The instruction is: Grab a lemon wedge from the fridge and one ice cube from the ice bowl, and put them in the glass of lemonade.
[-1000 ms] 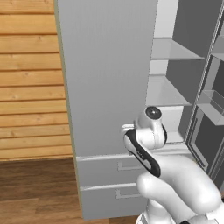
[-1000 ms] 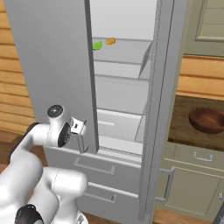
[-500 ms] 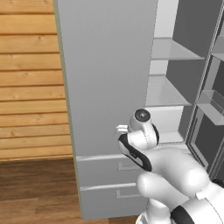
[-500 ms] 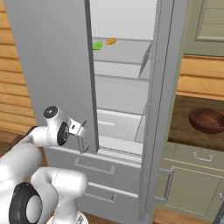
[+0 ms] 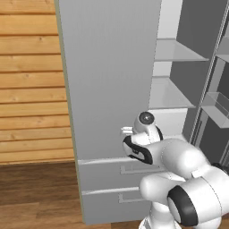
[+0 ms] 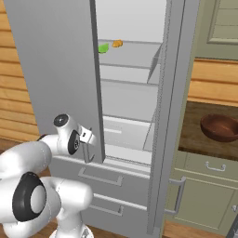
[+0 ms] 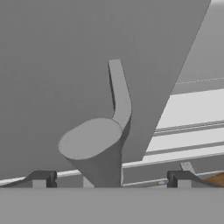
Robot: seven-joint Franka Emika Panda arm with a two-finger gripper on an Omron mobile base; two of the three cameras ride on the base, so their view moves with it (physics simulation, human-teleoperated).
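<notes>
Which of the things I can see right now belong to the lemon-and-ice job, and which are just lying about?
For the job:
- fridge, left door swung open
- its door handle, between the open gripper tips
- ice bowl on the counter
- green piece on the upper shelf, maybe the lemon wedge

Lying about:
- orange item beside it
- beige cabinet

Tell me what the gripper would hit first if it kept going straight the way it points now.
Most likely the upper end of the left door's handle on the fridge: it sits centred between the open gripper's fingertips, with the door face behind. Depth is unclear.
</notes>
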